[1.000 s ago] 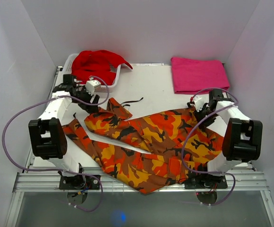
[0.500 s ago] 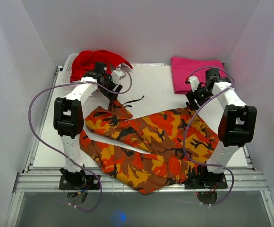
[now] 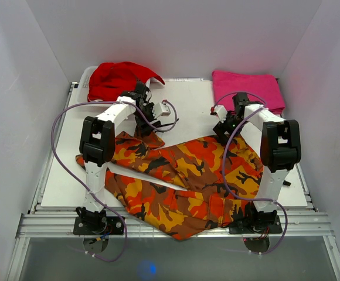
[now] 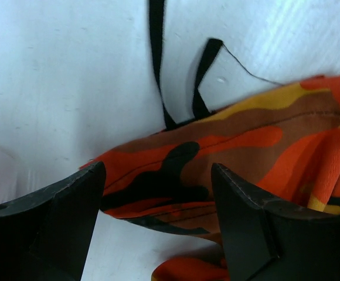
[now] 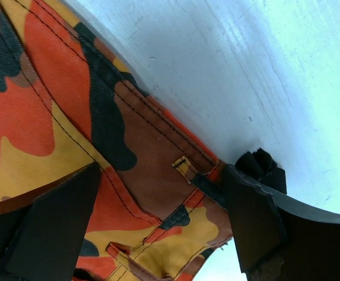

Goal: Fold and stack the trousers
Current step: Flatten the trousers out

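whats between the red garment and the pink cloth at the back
Nothing but bare table between the red garment and pink cloth, as the top view shows.

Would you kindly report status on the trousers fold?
Left end effector open over trousers' drawstring corner. Right end effector open over waistband edge. Trousers spread, unfolded. Red garment, pink cloth lie apart.
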Available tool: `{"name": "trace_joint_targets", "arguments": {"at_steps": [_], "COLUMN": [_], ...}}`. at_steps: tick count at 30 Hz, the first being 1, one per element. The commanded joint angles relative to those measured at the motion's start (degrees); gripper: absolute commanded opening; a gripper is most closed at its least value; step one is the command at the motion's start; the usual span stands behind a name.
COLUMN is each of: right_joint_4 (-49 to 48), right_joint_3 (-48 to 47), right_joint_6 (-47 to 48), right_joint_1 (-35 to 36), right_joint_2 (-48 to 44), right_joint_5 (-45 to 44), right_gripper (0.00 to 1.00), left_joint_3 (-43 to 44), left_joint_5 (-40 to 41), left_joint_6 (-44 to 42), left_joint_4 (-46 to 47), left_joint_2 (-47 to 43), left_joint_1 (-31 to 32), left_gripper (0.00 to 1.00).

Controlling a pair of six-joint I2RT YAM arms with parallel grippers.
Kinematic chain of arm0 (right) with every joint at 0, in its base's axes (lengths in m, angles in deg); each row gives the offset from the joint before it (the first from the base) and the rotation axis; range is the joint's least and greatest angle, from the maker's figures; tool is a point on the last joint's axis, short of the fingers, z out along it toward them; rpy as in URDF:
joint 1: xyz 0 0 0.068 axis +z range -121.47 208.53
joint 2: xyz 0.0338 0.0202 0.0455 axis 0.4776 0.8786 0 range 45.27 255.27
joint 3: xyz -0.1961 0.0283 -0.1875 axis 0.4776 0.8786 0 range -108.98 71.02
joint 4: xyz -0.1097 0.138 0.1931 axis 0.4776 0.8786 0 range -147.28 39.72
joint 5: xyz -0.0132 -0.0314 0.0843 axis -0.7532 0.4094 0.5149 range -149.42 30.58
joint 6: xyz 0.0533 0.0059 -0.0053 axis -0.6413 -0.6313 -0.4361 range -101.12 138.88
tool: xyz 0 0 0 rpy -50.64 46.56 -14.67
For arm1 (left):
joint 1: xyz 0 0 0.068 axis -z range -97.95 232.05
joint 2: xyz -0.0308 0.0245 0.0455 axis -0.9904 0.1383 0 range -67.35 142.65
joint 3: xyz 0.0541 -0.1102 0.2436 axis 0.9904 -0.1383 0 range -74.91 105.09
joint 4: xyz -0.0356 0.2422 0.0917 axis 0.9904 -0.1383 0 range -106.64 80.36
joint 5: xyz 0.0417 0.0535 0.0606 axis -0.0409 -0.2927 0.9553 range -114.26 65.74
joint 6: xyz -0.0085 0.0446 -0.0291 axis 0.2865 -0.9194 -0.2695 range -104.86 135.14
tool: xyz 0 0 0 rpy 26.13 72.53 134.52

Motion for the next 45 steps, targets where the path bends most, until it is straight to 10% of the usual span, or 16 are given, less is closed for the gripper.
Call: {"name": "trace_joint_targets", "arguments": {"at_steps": [1,9,14,20,30,45], "right_joint_4": [-1.2,-2.5,-2.5,-1.9,-2.8,-8.7], "right_joint_3": [1.9,7.3,7.0,5.4,6.6,11.0], "right_joint_6": [2.1,4.0,2.8,1.0,-1.1,-0.7], "right_joint_1": [-0.3,-0.4,-0.9,-5.5,-16.1,-25.0], "right_joint_2": [0.3,-2.2,-3.9,-6.4,-9.5,-12.3], "right_joint_5": [-0.7,-3.1,-4.4,-5.0,-7.3,-7.7], "right_gripper": [0.88,0.52,0.20,0.08,0.08,0.08], "left_joint_3": [-3.0,-13.5,-15.7,-16.1,-26.8,-28.6], "left_joint_5": [-2.4,0.9,2.3,0.7,-9.6,-8.5], "left_joint_6": [-7.8,-8.1,-1.7,16.5,36.8,47.9], "left_joint_4": [-4.7,0.3,5.7,11.7,22.5,27.9], "left_joint_2": [-0.7,-3.4,-6.3,-19.5,-41.3,-31.8], "left_joint_1": [0.4,0.9,1.3,-3.7,-36.1,-53.9], "left_gripper": [0.82,0.61,0.00,0.00,0.00,0.00]}}
